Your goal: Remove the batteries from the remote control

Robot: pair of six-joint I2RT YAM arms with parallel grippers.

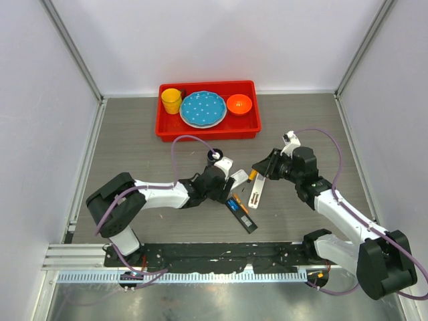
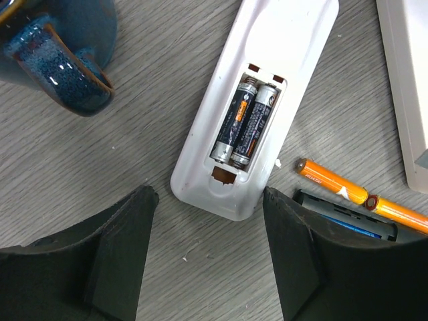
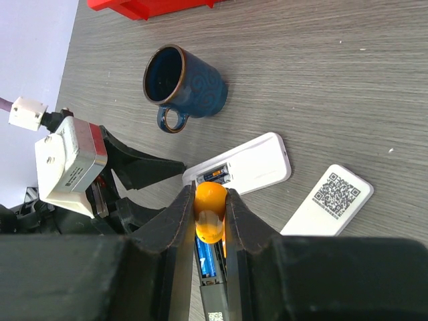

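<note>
A white remote [image 2: 267, 60] lies face down with its battery bay open; two dark grey and orange batteries [image 2: 246, 124] sit in it. My left gripper [image 2: 210, 195] stands open just behind that remote's near end, a finger on each side, holding nothing. Two orange batteries [image 2: 334, 182] lie end to end beside a black remote [image 2: 348, 224], which shows blue batteries [image 3: 210, 257]. My right gripper [image 3: 210, 194] is shut on the round orange handle of a screwdriver [image 3: 210, 221] above the black remote. In the top view the left gripper [image 1: 231, 182] and the right gripper [image 1: 257, 170] nearly meet.
A dark blue mug [image 3: 184, 87] stands just beyond the remotes. A second white remote [image 3: 332, 200] with a QR code lies to the right. A red tray [image 1: 207, 130] at the back holds a yellow cup, a blue plate and an orange bowl.
</note>
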